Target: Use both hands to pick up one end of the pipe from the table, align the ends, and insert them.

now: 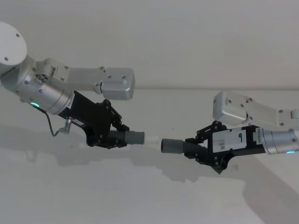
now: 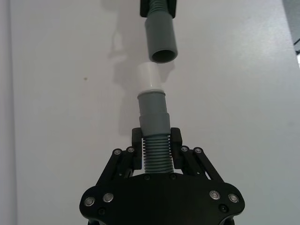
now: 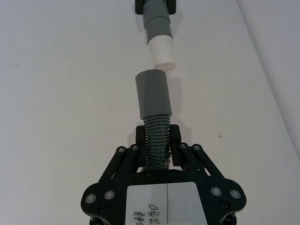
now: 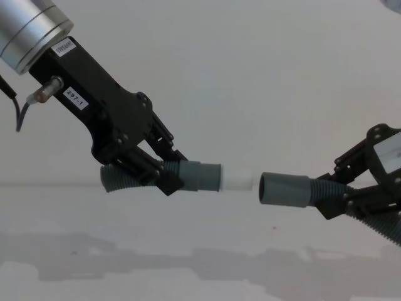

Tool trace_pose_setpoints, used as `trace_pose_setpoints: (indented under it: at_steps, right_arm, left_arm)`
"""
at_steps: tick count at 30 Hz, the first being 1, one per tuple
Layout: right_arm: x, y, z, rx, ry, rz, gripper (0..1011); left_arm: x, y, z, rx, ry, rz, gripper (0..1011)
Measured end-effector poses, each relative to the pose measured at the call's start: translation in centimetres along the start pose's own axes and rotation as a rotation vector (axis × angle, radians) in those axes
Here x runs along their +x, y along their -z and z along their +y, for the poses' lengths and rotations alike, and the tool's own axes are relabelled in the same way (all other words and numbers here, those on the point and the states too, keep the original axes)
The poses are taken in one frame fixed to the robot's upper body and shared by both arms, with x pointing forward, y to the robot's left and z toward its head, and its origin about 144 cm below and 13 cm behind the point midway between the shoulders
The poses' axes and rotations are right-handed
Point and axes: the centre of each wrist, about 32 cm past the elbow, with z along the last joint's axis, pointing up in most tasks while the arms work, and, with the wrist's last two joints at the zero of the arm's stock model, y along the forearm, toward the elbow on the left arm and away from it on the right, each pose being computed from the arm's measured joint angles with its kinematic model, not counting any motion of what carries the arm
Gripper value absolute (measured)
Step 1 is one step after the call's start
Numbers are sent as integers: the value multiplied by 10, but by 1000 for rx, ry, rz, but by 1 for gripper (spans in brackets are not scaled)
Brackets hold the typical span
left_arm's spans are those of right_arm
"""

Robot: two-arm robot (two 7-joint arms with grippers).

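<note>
Holding both pipe pieces aloft above the surface (image 1: 154, 196), ends facing across a small gap.

Left pincer (image 4: 164, 174): clenched on the ribbed section of the left pipe piece (image 4: 188, 177), just behind its smooth grey cuff (image 2: 153, 112). White tip (image 4: 237, 180) projecting from that cuff toward the right. Curved ribbed tail hanging out behind the pincer in the chest view. Silver wrist with green ring light (image 1: 34, 104) entering from the upper left in the head view.

Right pincer (image 1: 194, 145): clenched on the ribbed section of the right pipe piece (image 4: 294, 189), just behind its grey cuff. Open round mouth (image 2: 164, 55) pointing left, toward the white tip. Ribbed tail curving down and away at the lower right of the chest view.

Alignment — nearly coaxial in the chest view, with the open mouth sitting slightly lower than the white tip. Tip and mouth near each other but apart; not yet inserted. Same gap visible in both wrist views: white tip (image 3: 163, 51) just short of the far end of the right cuff (image 3: 153, 93), slightly offset sideways.

Shadows of both arms and pieces lying on the surface below — neither piece touching it.
</note>
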Motion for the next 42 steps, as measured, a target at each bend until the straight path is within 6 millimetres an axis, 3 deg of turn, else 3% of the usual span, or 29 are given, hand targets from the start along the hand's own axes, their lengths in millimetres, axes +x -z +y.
trace_pose_setpoints:
  at_steps: [42]
  right_arm:
    - [7, 0, -1, -21, 0, 27, 283]
  left_arm:
    - [4, -5, 0, 8, -10, -12, 343]
